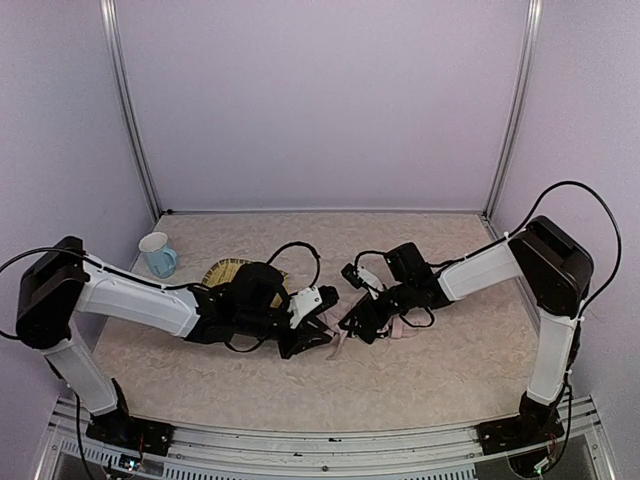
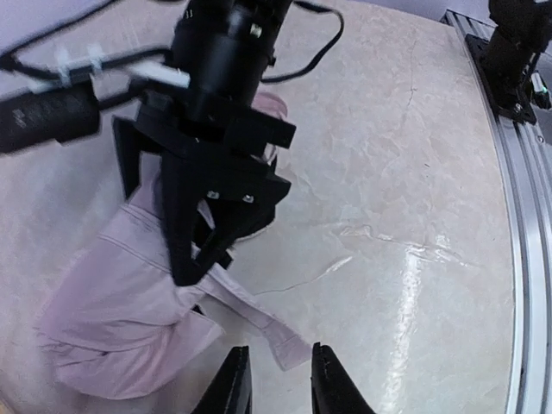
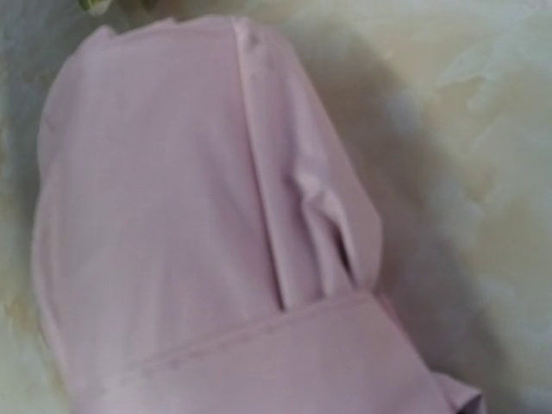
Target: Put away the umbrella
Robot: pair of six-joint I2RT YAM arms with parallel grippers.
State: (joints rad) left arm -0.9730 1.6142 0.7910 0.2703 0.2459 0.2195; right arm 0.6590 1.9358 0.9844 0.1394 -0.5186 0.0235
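Gathering the umbrella (image 2: 129, 302), mid-frame.
My left hand (image 2: 280, 384), released, lines up on its loose corner; right hand (image 2: 203, 259) probably steadies fabric, clench I cannot tell.

- Left arm (image 1: 130, 295): white shell links, black joints, black base.
- Right arm (image 1: 480, 270): same white-and-black build, with a thin black cable (image 1: 575, 183) looping beside it.
- Left gripper (image 2: 280, 352): slim, plain black fingers (image 2: 233, 388).

The worktop (image 1: 450, 380) is viewed from above and behind the arm bases, from afar. The umbrella (image 2: 129, 293) (image 3: 172, 216) (image 1: 410, 328) is seen near from the left wrist, past its own fingers (image 2: 231, 386), and very close, filling the frame, from the right wrist. It is shared by all three views.
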